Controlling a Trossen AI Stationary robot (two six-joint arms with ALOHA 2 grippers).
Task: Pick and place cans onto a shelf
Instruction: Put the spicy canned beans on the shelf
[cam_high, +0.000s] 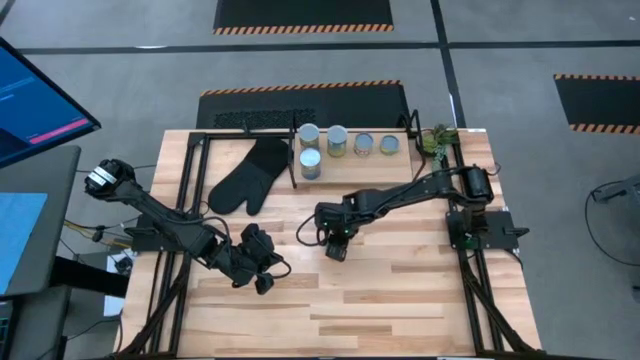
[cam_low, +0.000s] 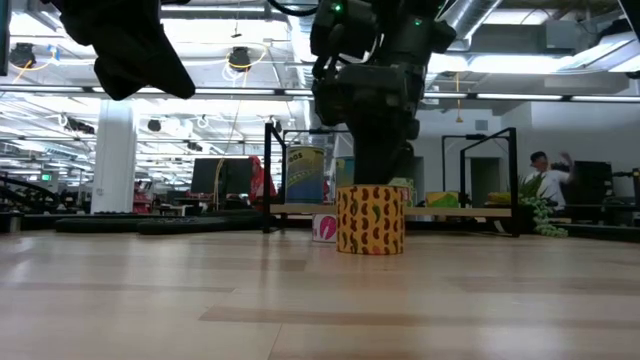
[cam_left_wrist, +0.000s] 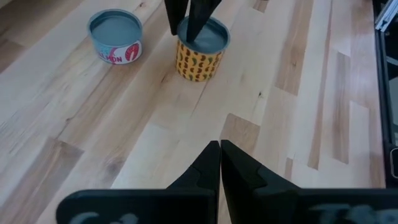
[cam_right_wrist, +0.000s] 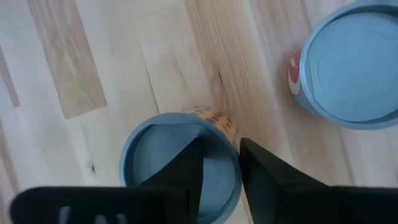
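Note:
A yellow can with dark markings stands upright on the tabletop near its middle. My right gripper comes down on it from above and is closing on its rim. A second can with a white-and-pink label stands on the table beside it. Several more cans stand on the wooden shelf at the table's far edge. My left gripper is shut and empty, above the table left of and nearer than the yellow can. My right gripper straddles the yellow can's top rim at one side, one finger over the recessed bluish top and the other outside the wall. The fingers point down from above. The can stands upright with its base on the table.
A black oven mitt lies at the back left of the table, beside the shelf. A small green plant stands at the shelf's right end. Bare planks stretch across the near half of the table.

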